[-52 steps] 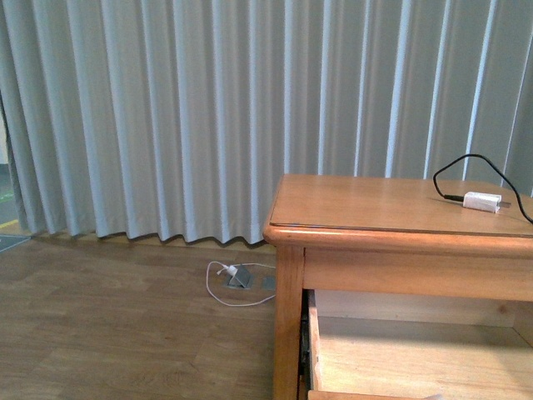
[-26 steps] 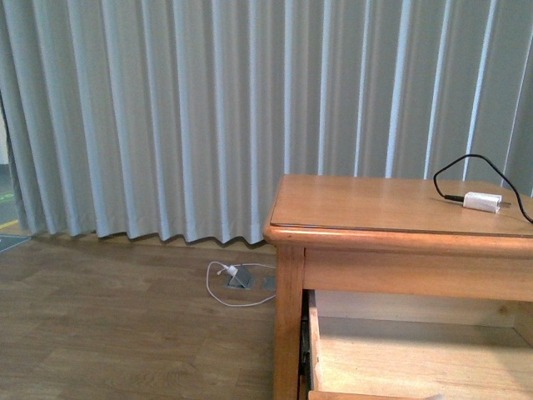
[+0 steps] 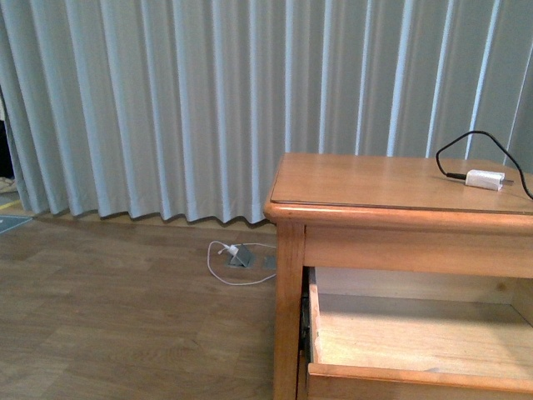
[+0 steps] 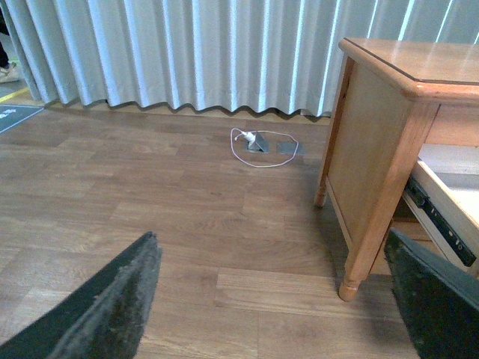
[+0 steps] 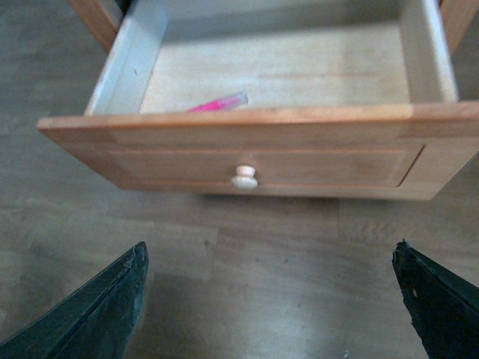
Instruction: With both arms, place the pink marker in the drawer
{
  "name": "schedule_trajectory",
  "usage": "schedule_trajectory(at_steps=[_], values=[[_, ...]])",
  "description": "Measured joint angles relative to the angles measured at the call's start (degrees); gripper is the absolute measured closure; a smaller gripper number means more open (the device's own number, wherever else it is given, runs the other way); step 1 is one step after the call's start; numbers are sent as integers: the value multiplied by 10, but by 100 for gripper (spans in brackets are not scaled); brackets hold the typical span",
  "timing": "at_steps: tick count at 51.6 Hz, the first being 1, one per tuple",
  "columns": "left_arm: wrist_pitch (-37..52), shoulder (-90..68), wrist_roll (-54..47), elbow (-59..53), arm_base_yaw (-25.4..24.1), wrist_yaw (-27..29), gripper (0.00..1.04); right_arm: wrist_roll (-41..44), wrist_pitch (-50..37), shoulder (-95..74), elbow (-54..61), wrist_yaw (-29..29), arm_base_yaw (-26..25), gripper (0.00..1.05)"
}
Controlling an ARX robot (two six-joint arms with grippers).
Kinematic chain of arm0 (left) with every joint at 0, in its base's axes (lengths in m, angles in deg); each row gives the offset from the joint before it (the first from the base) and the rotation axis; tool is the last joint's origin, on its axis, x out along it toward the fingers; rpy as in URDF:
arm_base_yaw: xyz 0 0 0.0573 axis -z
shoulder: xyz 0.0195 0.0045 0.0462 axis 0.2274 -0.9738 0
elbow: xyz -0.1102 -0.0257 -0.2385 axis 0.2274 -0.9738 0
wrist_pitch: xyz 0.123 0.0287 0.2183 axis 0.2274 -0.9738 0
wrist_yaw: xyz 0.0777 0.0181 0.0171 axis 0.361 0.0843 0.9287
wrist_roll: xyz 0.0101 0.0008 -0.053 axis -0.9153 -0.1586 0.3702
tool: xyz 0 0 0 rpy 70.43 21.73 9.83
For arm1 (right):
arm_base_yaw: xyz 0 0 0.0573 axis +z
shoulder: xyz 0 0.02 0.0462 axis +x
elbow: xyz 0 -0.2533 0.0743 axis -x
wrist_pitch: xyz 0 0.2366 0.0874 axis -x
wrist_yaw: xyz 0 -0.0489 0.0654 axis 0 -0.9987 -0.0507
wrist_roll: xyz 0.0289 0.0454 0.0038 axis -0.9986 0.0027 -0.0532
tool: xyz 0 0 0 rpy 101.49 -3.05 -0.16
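Right wrist view | one pink marker [image 5: 217, 103] in one drawer [image 5: 150, 161] (open) | left fingers [image 4: 101, 310], right fingers [image 5: 93, 310]: spread, empty

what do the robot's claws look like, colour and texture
Only finger ends show. The right claw has black, wedge-shaped fingers with a rough, grainy surface. The left claw has similar dark fingers, blurred. No cables or markings are in view; the front view shows no arm.
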Motion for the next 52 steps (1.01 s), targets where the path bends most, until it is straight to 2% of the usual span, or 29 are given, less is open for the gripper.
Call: schedule_trajectory(at_steps=[3,6,22,52], values=[[0,0,0,0,0,0,4,0,-21,-58,-9,-3,14,8],[0,0,0,0,0,0,7,-2,-45,-117,-17,-8,31,8],[0,0,0,0,0,0,6,-38,-198,-363,-66,-90,107,8],[0,0,0,0,0,0,6,-85,-442,-562,-134,-133,129,8]])
